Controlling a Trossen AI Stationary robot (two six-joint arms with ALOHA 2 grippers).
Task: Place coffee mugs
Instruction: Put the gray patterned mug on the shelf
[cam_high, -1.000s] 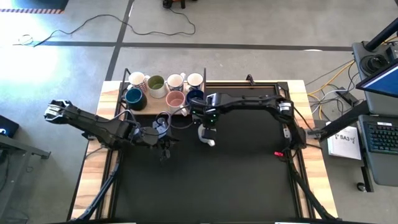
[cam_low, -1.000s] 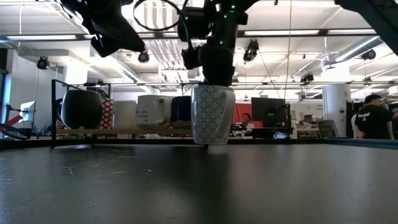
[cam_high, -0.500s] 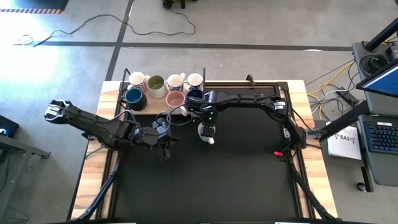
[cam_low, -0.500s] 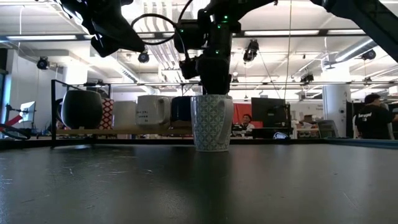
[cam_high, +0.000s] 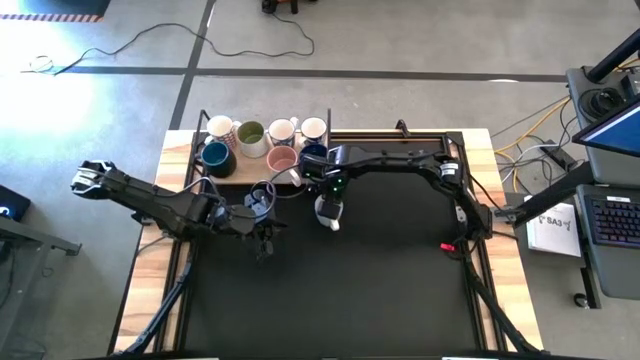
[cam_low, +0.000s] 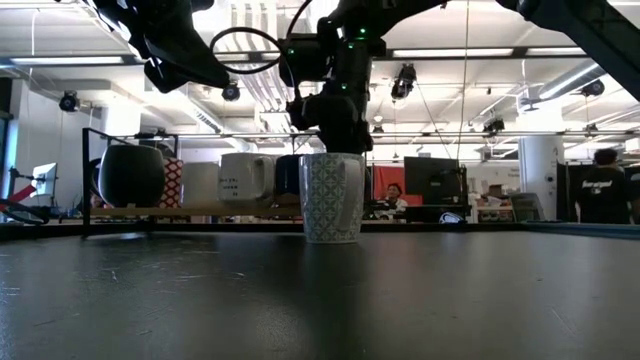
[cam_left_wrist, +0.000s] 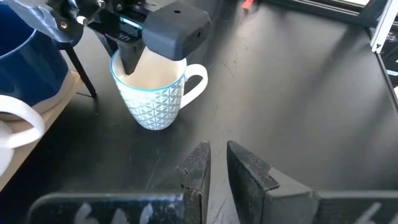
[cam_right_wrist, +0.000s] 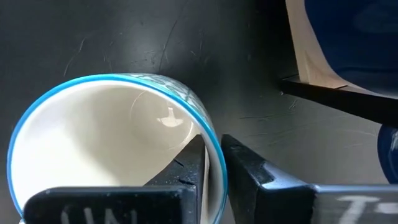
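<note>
A white mug with a blue-green pattern (cam_high: 328, 212) (cam_low: 332, 198) stands upright on its base on the black table mat, just in front of the wooden board. My right gripper (cam_right_wrist: 212, 168) (cam_low: 335, 148) reaches down from above onto its rim, shut on it. Several other coffee mugs (cam_high: 262, 145) stand in two rows on the board (cam_high: 240, 172) at the far left. My left gripper (cam_left_wrist: 217, 165) (cam_high: 265, 243) hovers to the left of the patterned mug, shut and holding nothing. My right gripper has the patterned mug's rim (cam_right_wrist: 210, 144) between its two fingers, one finger inside the cup (cam_right_wrist: 189, 163) and one outside (cam_right_wrist: 249, 171). The fingers point steeply down. The mug stands upright with its base on the mat, its handle (cam_left_wrist: 196, 79) free.
A thin black frame (cam_low: 85, 180) borders the board with the mugs; a dark blue mug (cam_right_wrist: 348, 43) stands closest to my right gripper. Black rails (cam_high: 470, 200) edge the mat. Open mat lies toward the near and right sides.
My right gripper has carried the patterned mug a little toward the far left, nearer the board, and lowered it. The mug was hanging just above the mat and slightly tipped; now it stands flat and upright.
</note>
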